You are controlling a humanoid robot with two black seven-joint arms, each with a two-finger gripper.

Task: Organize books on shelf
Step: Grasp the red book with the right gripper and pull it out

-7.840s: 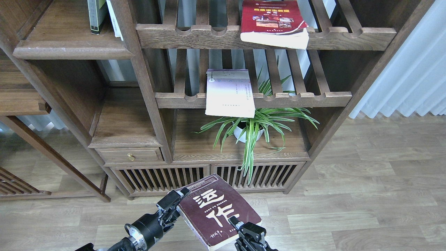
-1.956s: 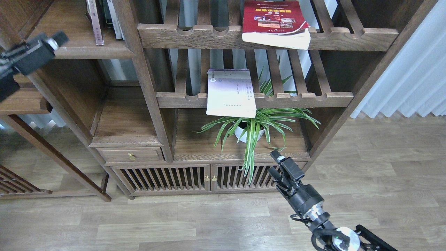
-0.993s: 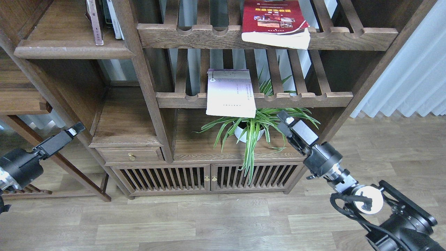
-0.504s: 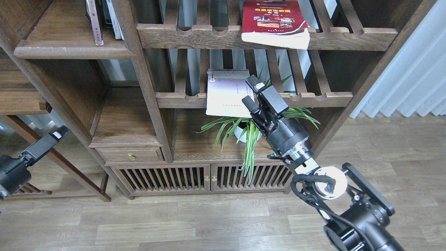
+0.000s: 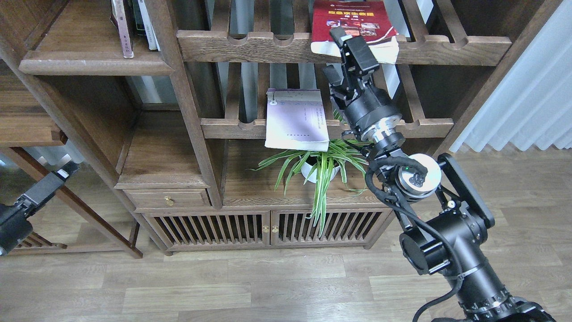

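Our right gripper (image 5: 342, 53) has risen from the lavender book (image 5: 295, 120) to the red book (image 5: 353, 20) at the upper rack's (image 5: 250, 44) front rail; its fingers stand apart around the book's near edge, though we cannot tell whether they touch it. Our left gripper (image 5: 67, 170) is low by the left edge, too dark to tell its state. The maroon book (image 5: 121, 27) stands on the shelf (image 5: 89, 62), cut off at the top.

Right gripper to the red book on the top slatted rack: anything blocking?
Nothing visible. The right gripper is open right at the front edge of the red book, which overhangs the slatted rack. The spider plant sits lower, below the wrist.
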